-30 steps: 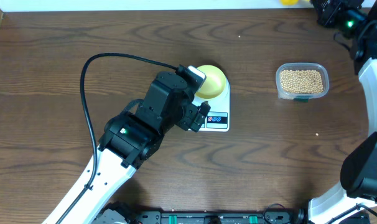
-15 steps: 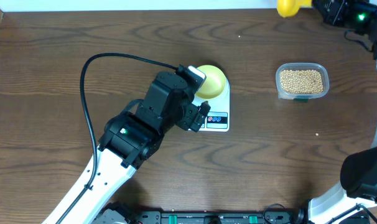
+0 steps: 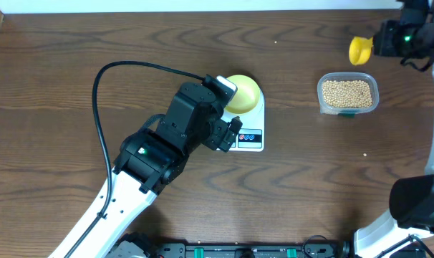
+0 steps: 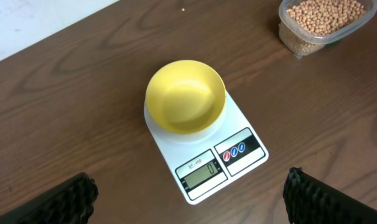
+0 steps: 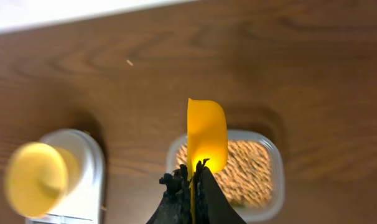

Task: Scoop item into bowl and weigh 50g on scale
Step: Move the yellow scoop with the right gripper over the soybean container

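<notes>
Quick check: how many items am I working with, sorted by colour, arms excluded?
Yellow: 2 (bowl, scoop)
White: 1 (scale)
Clear: 1 (tub, full of tan beans)
Total: 4

White left arm [image 3: 106,209] bears black wrist housing [image 3: 190,118], looping cable [image 3: 95,93], green light [image 3: 140,151].

Overall light: bright and even, from above; no hard shadows on the table [image 3: 59,57].
Overhead view: sharp; a soft shadow hugs the left arm [image 3: 160,143]; the white strip past the far edge is washed out.
Left wrist view: sharp; scale [image 4: 204,149] display readable; bowl [image 4: 185,96] evenly lit, faint shading inside.
Right wrist view: motion-blurred; bowl and scale smeared, beans [image 5: 251,168] soft; glare patch low on the scoop [image 5: 206,134]; dark soft shadows beyond scale and tub [image 5: 278,186].
</notes>
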